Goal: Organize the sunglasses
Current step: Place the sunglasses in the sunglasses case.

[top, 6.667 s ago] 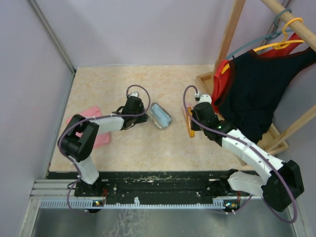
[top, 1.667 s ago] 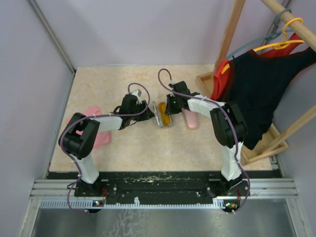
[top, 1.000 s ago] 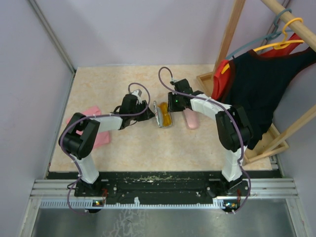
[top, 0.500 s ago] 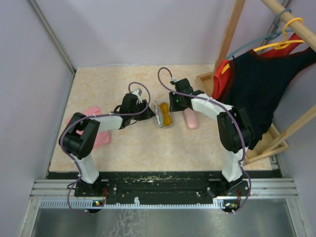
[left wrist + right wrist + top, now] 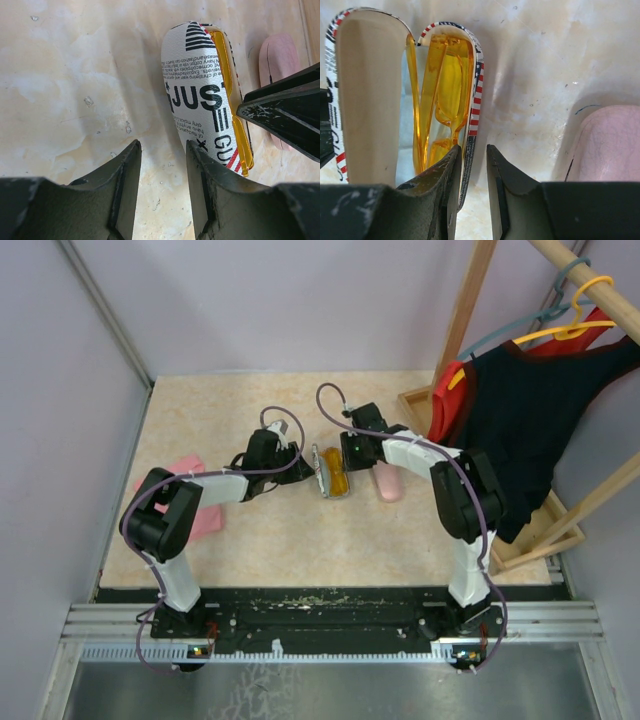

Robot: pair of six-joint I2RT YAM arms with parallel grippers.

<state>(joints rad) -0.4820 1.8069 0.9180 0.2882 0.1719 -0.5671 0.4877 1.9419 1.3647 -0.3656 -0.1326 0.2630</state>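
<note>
Marbled tabletop: 1 pair, orange sunglasses, sits in open printed case, lid unshut, pink case beside it, black pair unseen; left gripper spread, empty; right gripper slightly parted astride case rim.

beige marbled table carries an open printed case, pink case, pink cloth.
</note>
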